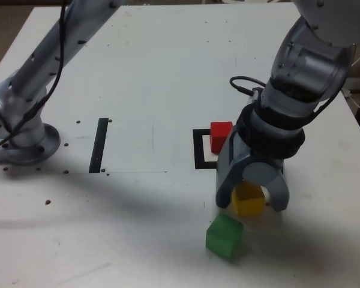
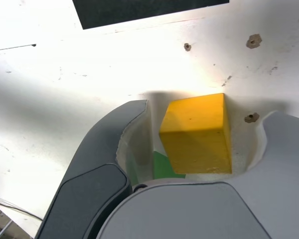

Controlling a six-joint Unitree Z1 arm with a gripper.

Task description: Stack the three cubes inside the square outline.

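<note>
White desk (image 1: 168, 72) spreads under everything, speckled with small dark holes. Grey arm (image 1: 306, 66) comes down from the exterior view's upper right, its base (image 1: 24, 141) bolted at that view's left edge. At the arm's end the jaws (image 1: 250, 201) stand wide apart, one either side of the yellow cube (image 1: 248, 200), with a clear gap on each side in the wrist view, so they grip nothing. That yellow cube (image 2: 197, 134) sits between them on the desk, turned a little askew to the jaws (image 2: 199, 134).

Behind the jaws, toward the exterior view's left, lies the square outline (image 1: 200, 150), partly hidden by the arm. A red cube (image 1: 220, 136) rests inside its left part rather than sitting squarely in the white centre. Just in front of the jaws, nearest the camera, is the green cube (image 1: 224, 236), close to the yellow one; whether they touch I cannot tell. Well away at the exterior view's left lies a straight black strip (image 1: 99, 145).
</note>
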